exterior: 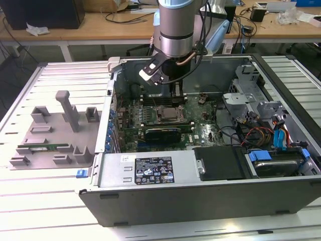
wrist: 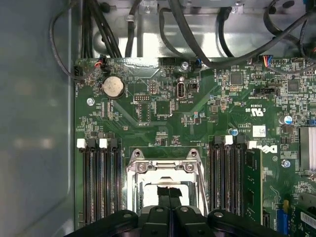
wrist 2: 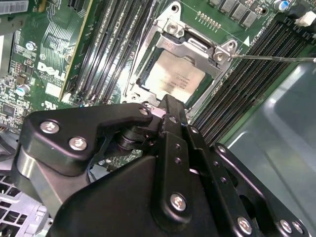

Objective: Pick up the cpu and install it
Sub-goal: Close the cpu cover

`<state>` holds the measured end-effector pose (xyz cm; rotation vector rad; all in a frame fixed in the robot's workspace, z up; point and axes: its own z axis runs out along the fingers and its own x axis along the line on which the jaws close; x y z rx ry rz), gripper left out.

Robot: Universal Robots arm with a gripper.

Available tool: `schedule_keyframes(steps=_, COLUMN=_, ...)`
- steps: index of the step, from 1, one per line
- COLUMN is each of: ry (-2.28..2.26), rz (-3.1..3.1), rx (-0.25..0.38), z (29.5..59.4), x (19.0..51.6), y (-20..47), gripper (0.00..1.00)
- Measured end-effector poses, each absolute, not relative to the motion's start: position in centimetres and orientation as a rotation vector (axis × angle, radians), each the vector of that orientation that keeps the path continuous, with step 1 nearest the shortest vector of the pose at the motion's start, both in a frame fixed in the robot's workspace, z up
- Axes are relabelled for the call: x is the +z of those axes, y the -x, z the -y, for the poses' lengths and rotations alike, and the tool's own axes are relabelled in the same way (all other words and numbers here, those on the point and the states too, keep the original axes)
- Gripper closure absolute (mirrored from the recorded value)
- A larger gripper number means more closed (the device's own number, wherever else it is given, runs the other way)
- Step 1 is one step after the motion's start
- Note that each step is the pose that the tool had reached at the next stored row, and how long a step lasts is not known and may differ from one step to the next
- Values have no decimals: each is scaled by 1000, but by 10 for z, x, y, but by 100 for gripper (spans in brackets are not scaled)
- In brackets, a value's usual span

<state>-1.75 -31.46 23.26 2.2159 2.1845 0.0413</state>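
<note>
Table: a slatted metal table [exterior: 30,211] carried the tray and the case in the exterior view.
Far left: a grey fixture tray [exterior: 55,138] lay flat on it, with a post standing up from its middle.
Tray slot: a long green memory stick [exterior: 37,148] lay in a slot near the tray's left edge.
Case: an open computer case [exterior: 200,206] sat just beside the tray, on the exterior view's right of it. The side panel was off and the motherboard [exterior: 131,116] faced up.
Arm: the robot arm [exterior: 175,30] stood upright over the middle of the board.
Gripper: the gripper [wrist: 169,191] was narrow, its fingers drawn together with nothing seen between them, so it held nothing.
Gripper place: the tips hung over the socket in both wrist views.
Cpu: the cpu [wrist 2: 174,79] lay flat inside the socket frame [wrist 2: 195,45], silver top up and not in the gripper.
Contact: the fingertips possibly rested on the cpu top, but the fingers hid that spot and I could not tell.
Slots: black memory slots [wrist: 98,182] ran along both sides of the socket frame.
Coin cell: a round silver battery [wrist: 112,87] sat on the board, well apart from the socket, near the board edge where black cables ran.
Right of board: a black cover [exterior: 220,163] lay flat inside the case.
Far right: a drive bay [exterior: 273,155] with blue tabs, with coloured cables [exterior: 258,135] just behind it.
</note>
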Motion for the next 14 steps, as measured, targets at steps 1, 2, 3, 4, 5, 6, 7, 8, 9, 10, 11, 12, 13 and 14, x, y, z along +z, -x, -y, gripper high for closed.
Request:
schedule_keyframes(steps=1, ry=-2206, rz=-2195, rx=42, z=315, x=233, y=18, gripper=89)
schedule_keyframes(steps=2, ry=-2173, rz=-2228, rx=42, z=315, x=232, y=18, gripper=89)
schedule_keyframes(steps=3, ry=-2130, rz=-2269, rx=43, z=315, x=232, y=18, gripper=89)
schedule_keyframes(steps=4, ry=-2102, rz=-2296, rx=43, z=315, x=232, y=18, gripper=89)
schedule_keyframes(steps=5, ry=-2081, rz=-2314, rx=43, z=315, x=232, y=18, gripper=89)
schedule_keyframes(steps=6, ry=-2041, rz=-2350, rx=43, z=315, x=232, y=18, gripper=89)
schedule_keyframes(steps=7, ry=-2012, rz=-2375, rx=43, z=315, x=232, y=18, gripper=89)
schedule_keyframes(steps=8, ry=-1991, rz=-2393, rx=43, z=315, x=232, y=18, gripper=89)
schedule_keyframes(steps=9, ry=-1959, rz=-2419, rx=44, z=315, x=232, y=18, gripper=89)
schedule_keyframes(steps=10, ry=-1936, rz=-2438, rx=44, z=315, x=232, y=18, gripper=89)
schedule_keyframes(steps=11, ry=-1890, rz=-2474, rx=44, z=315, x=232, y=18, gripper=89)
schedule_keyframes(steps=12, ry=-1841, rz=-2511, rx=45, z=315, x=232, y=18, gripper=89)
schedule_keyframes(steps=13, ry=-1794, rz=-2545, rx=45, z=315, x=231, y=18, gripper=89)
schedule_keyframes(steps=14, ry=-1726, rz=-2593, rx=46, z=315, x=231, y=18, gripper=89)
